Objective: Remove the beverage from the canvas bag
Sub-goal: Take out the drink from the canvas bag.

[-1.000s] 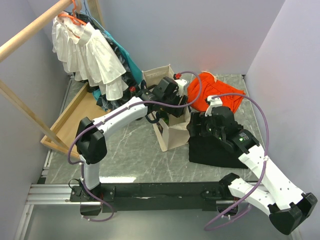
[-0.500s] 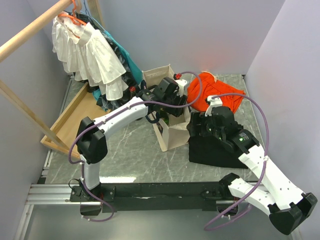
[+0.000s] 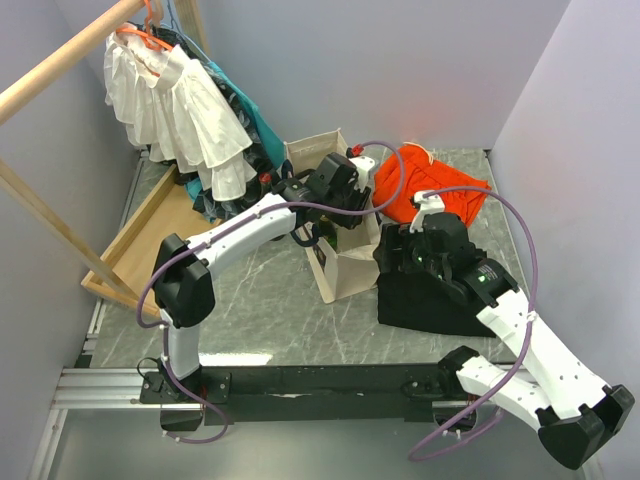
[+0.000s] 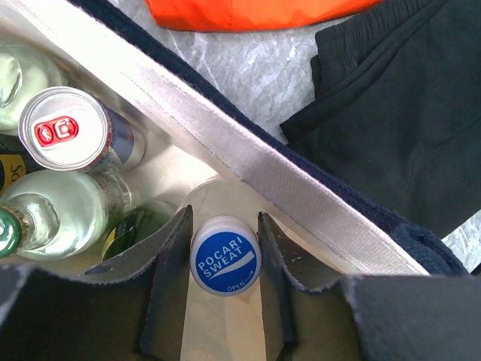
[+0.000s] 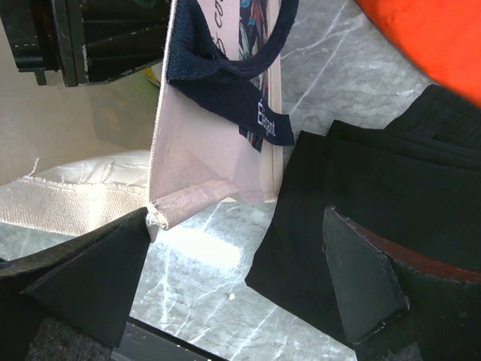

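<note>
The left pincer (image 4: 224,219) pinches the Pocari Sweat bottle (image 4: 225,263) by its blue cap, inside the canvas bag (image 4: 248,162) against its wall. A straight-up lift looks safest, since the red-topped can (image 4: 56,129) crowds in at ten o'clock. The right pincer (image 5: 240,256) is spread at the bag's corner and could steady it.

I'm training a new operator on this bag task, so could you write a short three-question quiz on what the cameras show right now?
1. Multiple choice: the fingers of the left gripper sit either side of which? A) red-tabbed can B) Pocari Sweat bottle C) green bottle
2. True or false: the right gripper is reaching inside the canvas bag.
3. Fill in: the garment beneath the right arm is coloured ___.
Key: 1 B. 2 False; it is open, outside by the bag's corner. 3 black.
</note>
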Robot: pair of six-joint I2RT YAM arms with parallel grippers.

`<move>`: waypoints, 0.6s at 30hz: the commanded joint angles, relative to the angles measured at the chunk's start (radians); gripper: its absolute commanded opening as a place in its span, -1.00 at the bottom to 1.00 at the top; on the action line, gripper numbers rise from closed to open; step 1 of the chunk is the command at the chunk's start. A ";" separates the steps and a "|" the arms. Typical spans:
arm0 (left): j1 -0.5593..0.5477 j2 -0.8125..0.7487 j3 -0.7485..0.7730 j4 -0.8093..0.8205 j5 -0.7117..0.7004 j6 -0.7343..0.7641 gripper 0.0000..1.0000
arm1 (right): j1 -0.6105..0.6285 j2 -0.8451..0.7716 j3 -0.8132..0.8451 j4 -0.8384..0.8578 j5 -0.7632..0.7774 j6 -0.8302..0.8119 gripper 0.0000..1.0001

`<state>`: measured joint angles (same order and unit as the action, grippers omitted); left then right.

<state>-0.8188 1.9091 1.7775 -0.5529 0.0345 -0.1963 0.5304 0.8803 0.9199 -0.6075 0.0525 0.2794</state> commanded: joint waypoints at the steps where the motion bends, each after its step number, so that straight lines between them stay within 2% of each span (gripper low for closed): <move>1: -0.005 -0.022 0.045 -0.022 0.007 -0.014 -0.98 | 0.008 0.013 0.019 -0.054 0.006 -0.022 1.00; 12: -0.005 -0.044 0.056 -0.019 0.019 -0.012 -0.98 | 0.008 0.016 0.020 -0.051 0.007 -0.019 1.00; 18: -0.005 -0.042 0.109 -0.059 0.008 0.015 -0.98 | 0.008 0.013 0.016 -0.046 0.010 -0.017 1.00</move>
<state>-0.8200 1.9091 1.7981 -0.5945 0.0315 -0.1959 0.5304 0.8898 0.9199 -0.6071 0.0521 0.2798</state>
